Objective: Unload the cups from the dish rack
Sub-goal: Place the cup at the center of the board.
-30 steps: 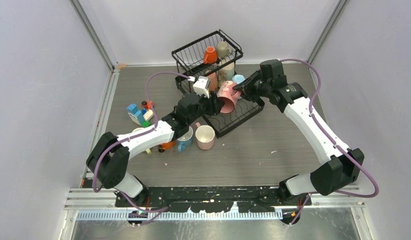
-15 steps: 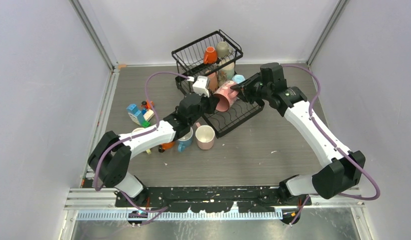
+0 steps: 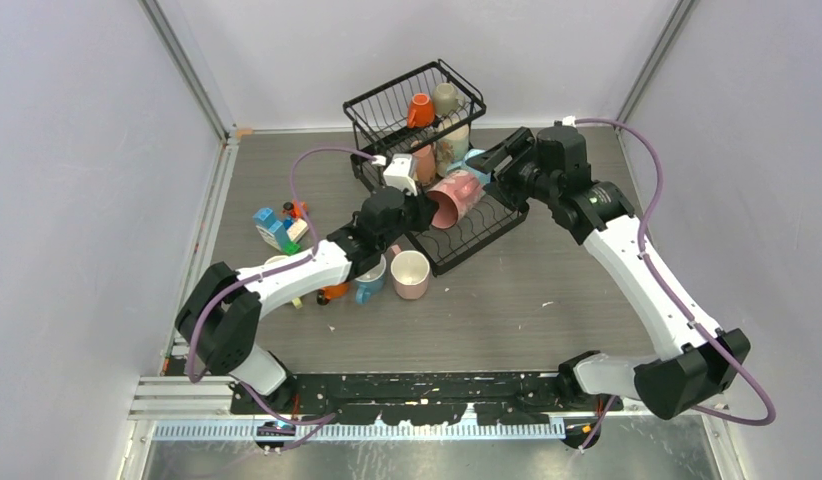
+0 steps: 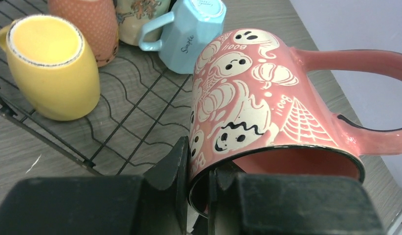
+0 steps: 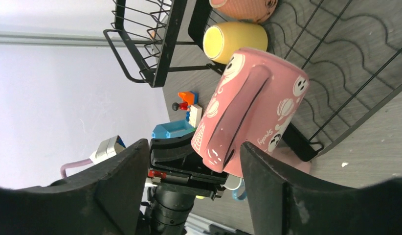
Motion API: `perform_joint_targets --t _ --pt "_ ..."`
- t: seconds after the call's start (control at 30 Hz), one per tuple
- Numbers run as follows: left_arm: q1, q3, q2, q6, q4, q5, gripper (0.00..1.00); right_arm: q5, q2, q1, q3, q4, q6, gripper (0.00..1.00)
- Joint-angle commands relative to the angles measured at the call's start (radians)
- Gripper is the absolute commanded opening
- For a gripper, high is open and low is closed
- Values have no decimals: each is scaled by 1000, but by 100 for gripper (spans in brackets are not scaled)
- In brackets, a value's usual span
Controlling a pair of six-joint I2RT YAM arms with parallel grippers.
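Observation:
A pink ghost-print cup (image 3: 455,193) lies tilted on its side over the lower tray of the black wire dish rack (image 3: 484,228). My left gripper (image 4: 199,166) is shut on its rim, one finger outside and one inside the cup (image 4: 257,98). My right gripper (image 5: 194,147) stands open just behind the cup (image 5: 253,107), its fingers (image 5: 125,181) clear of the handle. On the tray lie a yellow cup (image 4: 52,68), a light blue cup (image 4: 194,32) and a salmon dotted cup (image 4: 84,19). An orange cup (image 3: 420,108) and a beige cup (image 3: 446,98) sit in the upper basket.
On the table left of the rack stand a pink cup (image 3: 410,273), a blue cup (image 3: 370,283) and an orange one (image 3: 335,291), half under my left arm. Toy blocks (image 3: 279,228) lie further left. Walls close in on both sides.
My left gripper closed on the pink cup's rim. My right gripper opened, let go of the cup and drew back up and to the right.

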Motion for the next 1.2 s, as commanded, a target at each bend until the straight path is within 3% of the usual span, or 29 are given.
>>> perform_joint_targets --t 0.0,0.2,0.5,1.17 --pt "5 77 -100 -66 88 -27 0 57 -42 0 39 32 -101 79" --pt "5 140 -137 -79 -46 -26 0 138 -72 0 94 -40 -189 100" --pt "6 212 -215 -106 -287 0 0 210 -126 0 117 -106 -277 100" --pt "6 365 -471 -135 -1100 135 0 230 -95 0 54 -93 -327 100"
